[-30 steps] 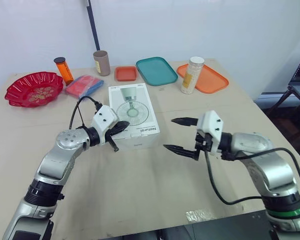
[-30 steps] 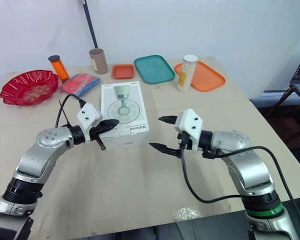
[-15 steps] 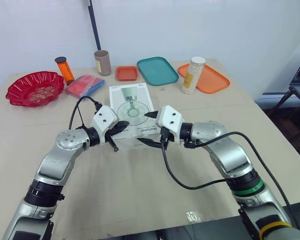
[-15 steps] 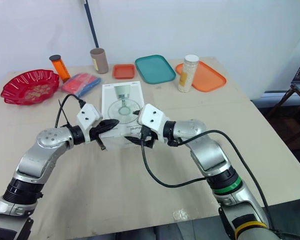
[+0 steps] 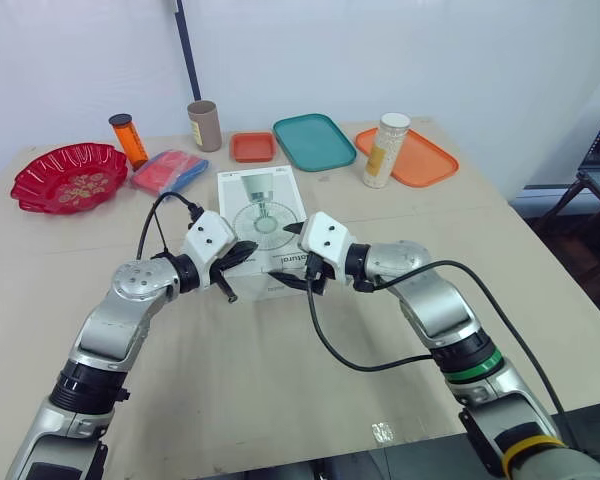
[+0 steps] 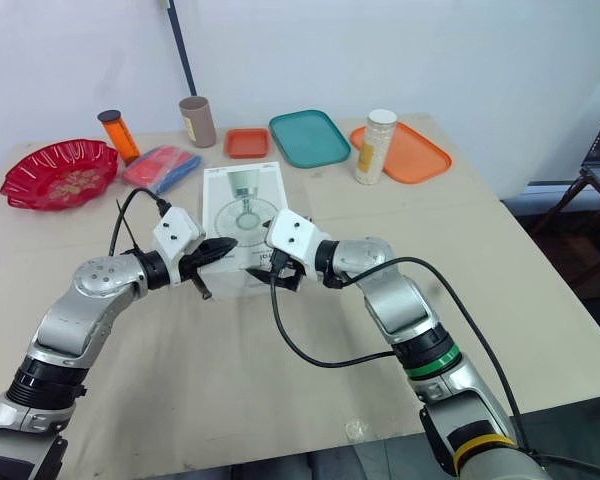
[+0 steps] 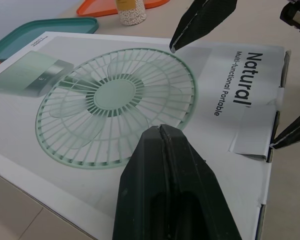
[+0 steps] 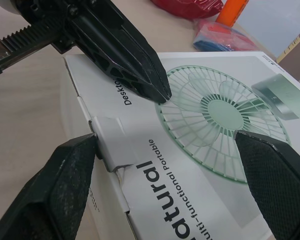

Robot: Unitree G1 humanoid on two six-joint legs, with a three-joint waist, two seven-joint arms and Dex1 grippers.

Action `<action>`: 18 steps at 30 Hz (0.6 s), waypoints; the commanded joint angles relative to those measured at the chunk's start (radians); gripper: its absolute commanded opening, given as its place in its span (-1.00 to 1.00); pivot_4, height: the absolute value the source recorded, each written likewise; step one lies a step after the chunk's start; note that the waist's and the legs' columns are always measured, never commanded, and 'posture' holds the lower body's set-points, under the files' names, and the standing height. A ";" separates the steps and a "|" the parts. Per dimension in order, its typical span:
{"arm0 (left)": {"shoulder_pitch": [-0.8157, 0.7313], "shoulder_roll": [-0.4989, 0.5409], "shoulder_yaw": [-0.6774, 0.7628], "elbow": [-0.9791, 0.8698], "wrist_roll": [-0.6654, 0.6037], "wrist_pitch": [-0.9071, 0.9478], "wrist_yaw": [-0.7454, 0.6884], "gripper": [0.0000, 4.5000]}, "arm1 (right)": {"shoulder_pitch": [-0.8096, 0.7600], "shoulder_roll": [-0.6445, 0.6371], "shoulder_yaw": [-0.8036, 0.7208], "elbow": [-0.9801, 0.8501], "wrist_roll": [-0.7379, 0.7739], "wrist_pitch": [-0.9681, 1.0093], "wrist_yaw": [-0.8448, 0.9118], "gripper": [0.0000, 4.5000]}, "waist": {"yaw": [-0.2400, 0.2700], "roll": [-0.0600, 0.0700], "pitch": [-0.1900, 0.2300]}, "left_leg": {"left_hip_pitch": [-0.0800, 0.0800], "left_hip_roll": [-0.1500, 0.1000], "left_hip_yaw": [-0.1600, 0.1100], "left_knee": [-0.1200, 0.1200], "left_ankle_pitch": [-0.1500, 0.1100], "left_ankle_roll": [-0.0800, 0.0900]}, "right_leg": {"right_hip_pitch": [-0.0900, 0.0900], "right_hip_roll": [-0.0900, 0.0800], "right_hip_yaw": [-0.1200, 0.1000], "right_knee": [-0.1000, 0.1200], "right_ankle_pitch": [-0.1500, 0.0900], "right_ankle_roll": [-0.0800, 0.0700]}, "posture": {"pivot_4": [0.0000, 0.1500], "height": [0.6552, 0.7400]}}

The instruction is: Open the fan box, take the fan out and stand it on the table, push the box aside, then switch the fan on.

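White fan box point(image 5: 252, 195) unmoved; right fingers point(image 8: 70, 190) now spread over it.

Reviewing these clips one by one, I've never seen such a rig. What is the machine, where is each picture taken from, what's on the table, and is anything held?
It is a humanoid robot with two arms, each ending in a black two-fingered gripper. The two wide pictures come from cameras in its head, looking down over the arms; the two close ones from a camera on each wrist. On the table lies a white fan box, closed. Behind it stand a red bowl, orange bottle, red-blue packet, brown cup, small orange tray, teal tray, jar and larger orange tray. The left gripper is shut, its tip over the box top. The right gripper is open, spanning the box's taped near edge. Nothing is held.
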 commanded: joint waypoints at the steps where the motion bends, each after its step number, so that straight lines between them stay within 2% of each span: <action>1: 0.005 -0.003 -0.011 0.009 0.010 0.004 -0.007 -0.96 | -0.032 0.005 -0.021 -0.001 -0.022 -0.025 -0.021 1.00 | 0.000 0.000 0.000 | 0.000 0.000 0.000 0.000 0.000 0.000 | 0.000 0.000 0.000 0.000 0.000 0.000 | 1.00 1.00; 18: 0.009 -0.023 -0.036 0.018 0.030 -0.025 -0.029 -0.96 | -0.079 0.008 -0.063 -0.010 0.011 0.035 -0.018 1.00 | 0.000 0.000 0.000 | 0.000 0.000 0.000 0.000 0.000 0.000 | 0.000 0.000 0.000 0.000 0.000 0.000 | 1.00 1.00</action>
